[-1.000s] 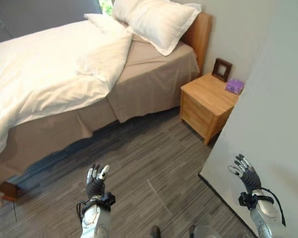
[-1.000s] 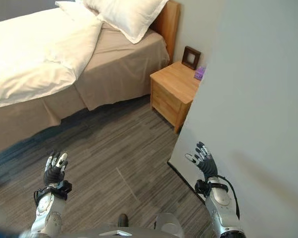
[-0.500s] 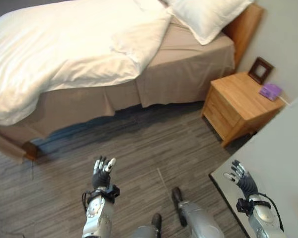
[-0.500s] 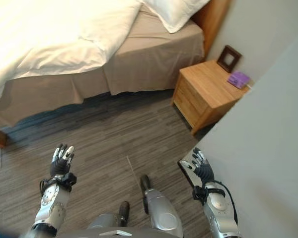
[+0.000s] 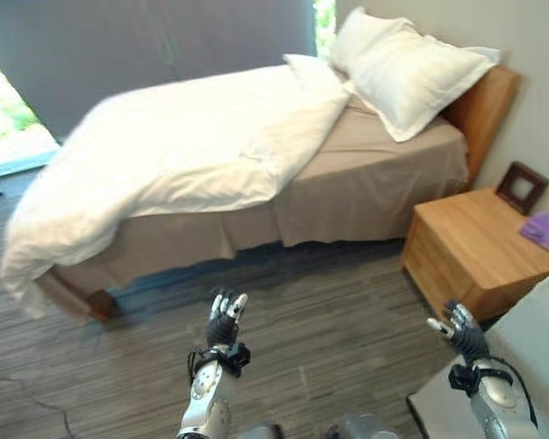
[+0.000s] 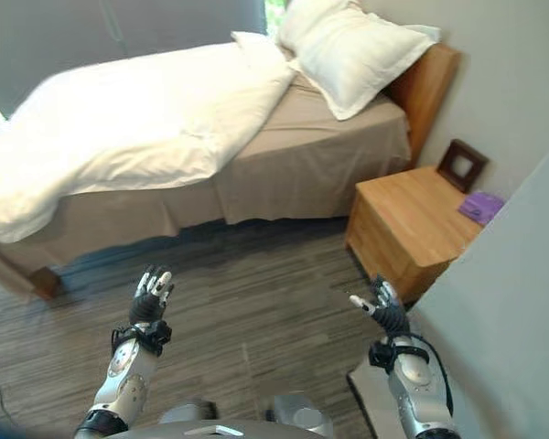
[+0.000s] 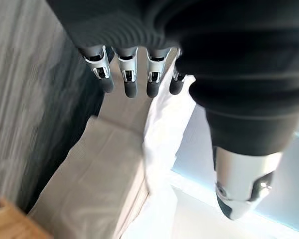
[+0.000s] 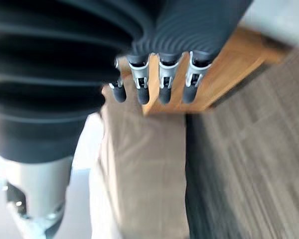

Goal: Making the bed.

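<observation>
Sprawling crookedly over the bed (image 5: 366,197), the white duvet (image 5: 183,151) bunches toward the bed's left end, spilling off the foot and leaving the tan sheet bare below the two pillows (image 5: 412,69) at the headboard. Well short of the bed, the left hand (image 5: 224,322) is raised, released and empty; right of it a nightstand (image 5: 480,251), and the right hand (image 5: 462,334), likewise loose.

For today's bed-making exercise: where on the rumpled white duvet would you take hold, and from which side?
Grip the white duvet at its turned-back corner nearest the white pillows, coming from the robot's side of the bed. That corner lies folded back, baring the tan sheet, so its loose edge is probably easiest to pinch. Both the left hand and the right hand are open and free.
</observation>
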Robot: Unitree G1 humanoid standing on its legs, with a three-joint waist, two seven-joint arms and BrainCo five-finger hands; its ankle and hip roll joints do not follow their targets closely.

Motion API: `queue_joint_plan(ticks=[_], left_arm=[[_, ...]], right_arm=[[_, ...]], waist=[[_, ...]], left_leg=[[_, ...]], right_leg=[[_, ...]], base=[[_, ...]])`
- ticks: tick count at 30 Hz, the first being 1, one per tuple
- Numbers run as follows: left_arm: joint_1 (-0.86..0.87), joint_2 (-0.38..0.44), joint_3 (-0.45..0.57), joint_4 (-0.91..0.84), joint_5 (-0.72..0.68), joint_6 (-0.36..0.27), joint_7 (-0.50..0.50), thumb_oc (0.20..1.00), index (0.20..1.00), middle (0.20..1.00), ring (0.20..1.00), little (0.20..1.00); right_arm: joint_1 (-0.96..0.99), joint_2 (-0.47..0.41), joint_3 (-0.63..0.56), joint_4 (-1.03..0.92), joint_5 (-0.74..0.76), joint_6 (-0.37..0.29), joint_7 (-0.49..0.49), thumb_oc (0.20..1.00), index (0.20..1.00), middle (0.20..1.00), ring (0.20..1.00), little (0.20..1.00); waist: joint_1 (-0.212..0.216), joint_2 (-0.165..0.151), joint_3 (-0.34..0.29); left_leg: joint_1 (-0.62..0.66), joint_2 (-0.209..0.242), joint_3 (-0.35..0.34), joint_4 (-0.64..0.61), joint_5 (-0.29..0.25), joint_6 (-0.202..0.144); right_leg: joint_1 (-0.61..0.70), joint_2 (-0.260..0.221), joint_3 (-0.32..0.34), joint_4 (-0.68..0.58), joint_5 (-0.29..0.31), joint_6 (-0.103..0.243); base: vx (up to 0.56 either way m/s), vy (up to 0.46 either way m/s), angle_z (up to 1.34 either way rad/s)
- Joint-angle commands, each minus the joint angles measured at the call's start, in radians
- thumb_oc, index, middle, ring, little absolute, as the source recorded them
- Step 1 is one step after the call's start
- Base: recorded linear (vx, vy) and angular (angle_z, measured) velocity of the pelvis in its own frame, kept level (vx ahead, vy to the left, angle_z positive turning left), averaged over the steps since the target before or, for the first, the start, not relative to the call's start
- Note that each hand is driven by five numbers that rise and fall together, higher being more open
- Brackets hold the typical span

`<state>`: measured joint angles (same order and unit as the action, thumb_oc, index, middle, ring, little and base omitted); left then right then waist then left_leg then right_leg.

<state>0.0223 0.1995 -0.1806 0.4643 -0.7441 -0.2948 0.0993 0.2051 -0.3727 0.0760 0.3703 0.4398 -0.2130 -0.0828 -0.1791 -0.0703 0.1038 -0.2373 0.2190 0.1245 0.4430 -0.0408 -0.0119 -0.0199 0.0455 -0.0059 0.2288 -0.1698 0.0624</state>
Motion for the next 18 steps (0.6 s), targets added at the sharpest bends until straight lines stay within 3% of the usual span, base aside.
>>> queue_joint_plan(ticks=[1,2,5,6,10,13,16,18], left_arm=[[-0.045,0.028,0.051,-0.035,-0.012,-0.047,-0.012,1.000,1.000,1.000,1.000,1.000],[-0.045,0.028,0.051,-0.035,-0.012,-0.047,-0.012,1.000,1.000,1.000,1.000,1.000],[-0.002,0.042,0.079,-0.036,0.001,-0.053,-0.009,1.000,1.000,1.000,1.000,1.000],[0.013,0.047,0.091,-0.040,0.007,-0.049,-0.010,1.000,1.000,1.000,1.000,1.000],[0.025,0.069,0.101,-0.043,0.028,-0.048,-0.008,1.000,1.000,1.000,1.000,1.000],[0.018,0.102,0.126,-0.057,0.052,-0.053,0.011,1.000,1.000,1.000,1.000,1.000],[0.008,0.116,0.130,-0.055,0.065,-0.056,0.023,1.000,1.000,1.000,1.000,1.000],[0.010,0.117,0.143,-0.054,0.070,-0.057,0.037,1.000,1.000,1.000,1.000,1.000]], right_arm=[[-0.027,-0.068,-0.024,-0.097,-0.021,-0.055,-0.022,1.000,1.000,1.000,1.000,1.000],[-0.027,-0.068,-0.024,-0.097,-0.021,-0.055,-0.022,1.000,1.000,1.000,1.000,1.000],[-0.017,-0.060,-0.018,-0.097,-0.041,-0.048,-0.012,1.000,1.000,1.000,1.000,1.000],[-0.014,-0.056,-0.016,-0.100,-0.045,-0.048,-0.005,1.000,1.000,1.000,1.000,1.000],[-0.002,-0.026,-0.015,-0.094,-0.041,-0.039,0.000,1.000,1.000,1.000,1.000,1.000],[-0.033,-0.004,0.019,-0.098,-0.044,-0.025,0.018,1.000,1.000,1.000,1.000,1.000],[-0.064,0.003,0.041,-0.097,-0.056,-0.019,0.019,1.000,1.000,1.000,1.000,1.000],[-0.085,0.012,0.053,-0.089,-0.065,-0.015,0.019,1.000,1.000,1.000,1.000,1.000]], waist=[[-0.005,0.033,0.030],[-0.005,0.031,0.034],[0.031,0.043,0.031],[0.038,0.039,0.028],[0.044,0.032,0.009],[0.066,0.018,-0.002],[0.073,0.011,0.001],[0.090,0.014,0.016]], left_leg=[[0.162,-0.054,-0.022,-0.284,0.119,-0.082],[0.169,-0.056,-0.021,-0.289,0.121,-0.081],[0.132,-0.093,-0.127,-0.394,0.175,-0.109],[0.141,-0.102,-0.153,-0.385,0.155,-0.102],[0.188,-0.121,-0.116,-0.430,0.119,-0.073],[0.204,-0.162,-0.058,-0.428,0.074,-0.029],[0.213,-0.187,-0.043,-0.431,0.055,-0.008],[0.240,-0.198,-0.025,-0.438,0.035,0.008]], right_leg=[[0.075,-0.072,0.102,-0.179,0.122,-0.012],[0.080,-0.074,0.102,-0.180,0.121,-0.012],[0.146,-0.078,0.137,-0.211,0.097,0.000],[0.152,-0.077,0.156,-0.211,0.092,0.002],[0.155,-0.120,0.191,-0.220,0.102,0.037],[0.120,-0.175,0.220,-0.189,0.132,0.097],[0.088,-0.197,0.239,-0.150,0.174,0.128],[0.049,-0.213,0.197,-0.059,0.213,0.141]], base=[[0.33,0.146,-0.09],[0.32,0.143,-0.04],[0.34,0.125,-0.19],[0.38,0.157,-0.47],[0.28,0.256,-0.86],[0.17,0.311,-0.29],[0.07,0.221,-0.24],[0.06,0.199,-0.20]])
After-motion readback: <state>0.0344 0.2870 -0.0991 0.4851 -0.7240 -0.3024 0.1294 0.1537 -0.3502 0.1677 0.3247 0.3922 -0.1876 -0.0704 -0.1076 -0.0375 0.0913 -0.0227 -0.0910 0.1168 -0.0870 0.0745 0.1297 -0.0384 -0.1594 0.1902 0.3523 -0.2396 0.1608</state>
